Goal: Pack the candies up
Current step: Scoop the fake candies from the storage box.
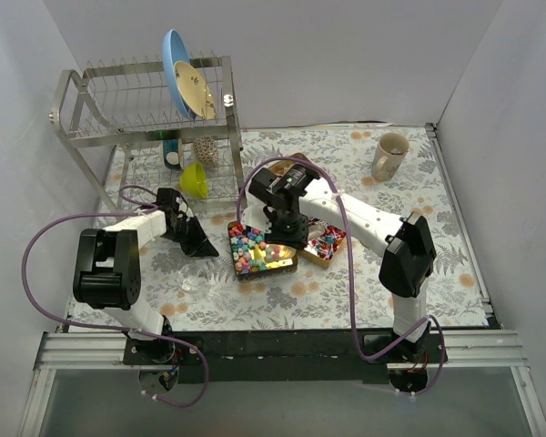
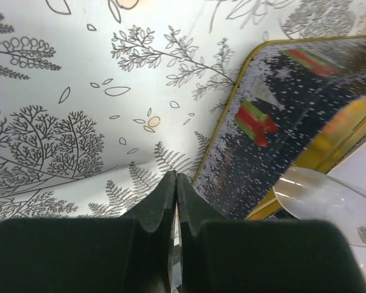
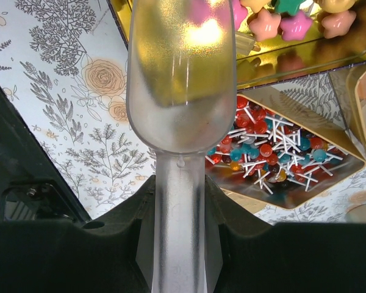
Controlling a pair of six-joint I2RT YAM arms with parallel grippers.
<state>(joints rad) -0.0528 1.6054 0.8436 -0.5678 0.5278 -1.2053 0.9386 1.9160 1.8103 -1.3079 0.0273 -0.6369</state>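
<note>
The right gripper (image 3: 180, 195), nearer than the pinched-shut left gripper (image 2: 175, 201), clamps the clear scoop (image 3: 182, 91) by its handle, the apparently empty bowl pointing straight ahead, with the candies (image 3: 268, 143) just ahead-right of its fingers.

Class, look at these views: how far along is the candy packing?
Done: star candies partly fill the rectangular tin, and red and teal sweets lie in a second tin. In hand: the right gripper, jaws partly open, holds a clear scoop by the tins; its load is unclear. To do: a clear round bowl stands beside the shut left gripper.
</note>
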